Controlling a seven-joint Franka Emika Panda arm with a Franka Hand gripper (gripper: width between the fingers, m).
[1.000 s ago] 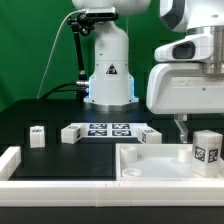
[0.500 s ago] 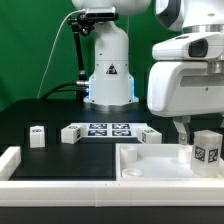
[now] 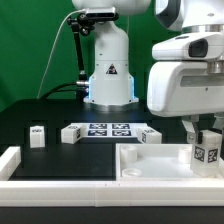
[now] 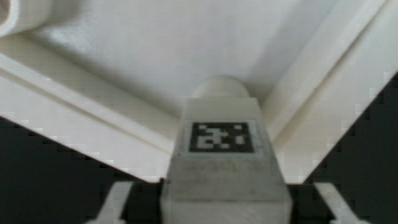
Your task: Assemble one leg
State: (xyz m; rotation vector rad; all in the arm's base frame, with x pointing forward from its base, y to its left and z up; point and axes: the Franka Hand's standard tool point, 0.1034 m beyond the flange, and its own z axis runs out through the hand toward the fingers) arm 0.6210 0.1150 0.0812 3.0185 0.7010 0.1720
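A leg (image 3: 207, 150), a small white block with square tags, stands upright inside the large white tray (image 3: 150, 168) at the exterior view's right. My gripper (image 3: 203, 137) has come down over it with one finger on each side. In the wrist view the leg (image 4: 221, 135) fills the middle, and its tagged face faces the camera. My gripper (image 4: 217, 203) is closing on the leg: the fingers (image 4: 121, 200) are right at the leg's sides.
Three more small tagged legs (image 3: 37, 134), (image 3: 70, 133), (image 3: 150, 135) stand on the black table around the marker board (image 3: 108, 129). The robot base (image 3: 108, 72) is behind them. A white raised rim (image 3: 10, 160) runs along the front left.
My gripper has turned a little while staying over the leg in the tray. The leg and the other parts have not moved.
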